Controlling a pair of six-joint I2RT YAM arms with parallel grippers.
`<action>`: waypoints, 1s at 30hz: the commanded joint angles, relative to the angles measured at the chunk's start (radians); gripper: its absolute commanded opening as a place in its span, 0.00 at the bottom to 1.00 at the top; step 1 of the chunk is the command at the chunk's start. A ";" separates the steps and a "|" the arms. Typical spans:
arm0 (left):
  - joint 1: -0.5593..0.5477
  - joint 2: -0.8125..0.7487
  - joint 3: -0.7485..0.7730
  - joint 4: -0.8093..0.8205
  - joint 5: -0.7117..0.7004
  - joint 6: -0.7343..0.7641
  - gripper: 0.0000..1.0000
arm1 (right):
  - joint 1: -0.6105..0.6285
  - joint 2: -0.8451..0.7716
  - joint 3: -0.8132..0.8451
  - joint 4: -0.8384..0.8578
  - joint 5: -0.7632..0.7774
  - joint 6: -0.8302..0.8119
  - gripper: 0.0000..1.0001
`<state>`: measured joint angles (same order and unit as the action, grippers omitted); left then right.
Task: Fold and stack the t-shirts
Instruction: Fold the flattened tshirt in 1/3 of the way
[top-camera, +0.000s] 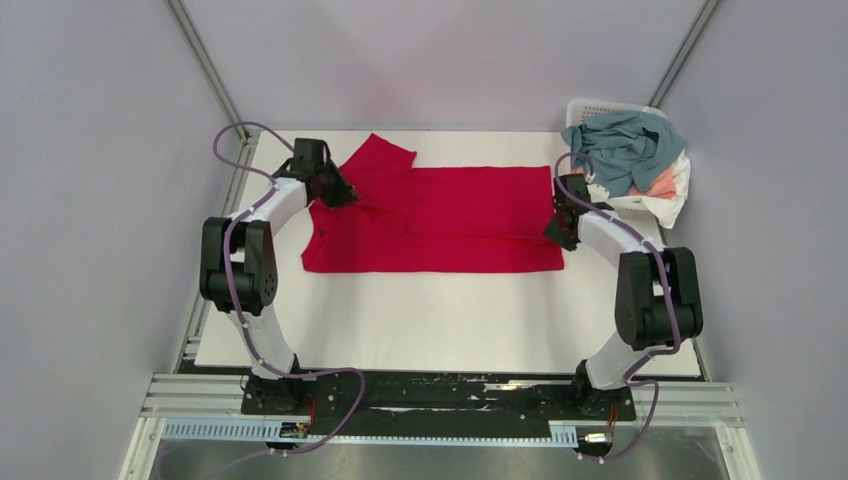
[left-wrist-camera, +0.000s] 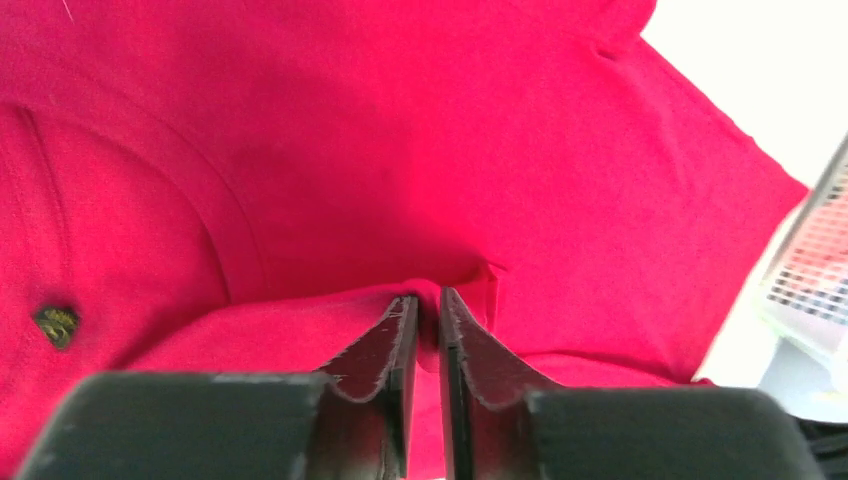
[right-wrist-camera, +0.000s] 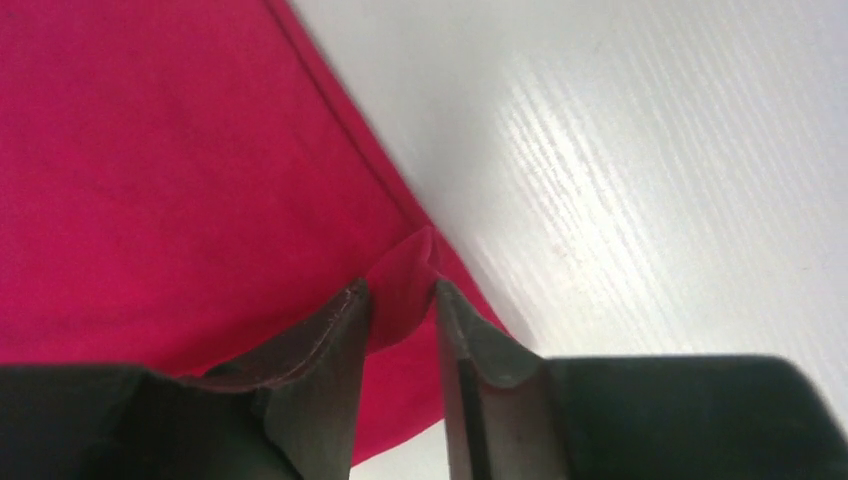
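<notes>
Red t-shirt (top-camera: 440, 220) spread flat on the table (top-camera: 450, 330); left end effector (left-wrist-camera: 428, 305) letting go of a fold near the sleeve, right end effector (right-wrist-camera: 400, 295) letting go of the hem edge. Cloth judged light and limp, lying flat between grips: best held at edges

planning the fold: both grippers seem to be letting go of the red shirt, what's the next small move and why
Probably open both a little more, together. The left gripper and right gripper are each letting go of a fold of the shirt, which lies flat on the table; opening wider frees the cloth.
</notes>
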<state>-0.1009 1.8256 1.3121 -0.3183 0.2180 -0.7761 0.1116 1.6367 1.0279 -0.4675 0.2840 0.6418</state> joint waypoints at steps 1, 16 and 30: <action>0.012 0.057 0.141 -0.076 -0.115 0.032 0.30 | -0.037 0.021 0.051 0.036 0.108 0.021 0.42; 0.001 -0.076 0.077 -0.077 -0.004 0.063 1.00 | 0.004 -0.260 -0.146 0.245 -0.404 -0.162 1.00; -0.071 0.009 -0.163 -0.020 0.068 0.040 1.00 | 0.096 0.001 -0.170 0.252 -0.449 -0.115 1.00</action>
<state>-0.1802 1.8210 1.2003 -0.3695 0.2577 -0.7280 0.2081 1.6554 0.9150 -0.2119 -0.1692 0.4923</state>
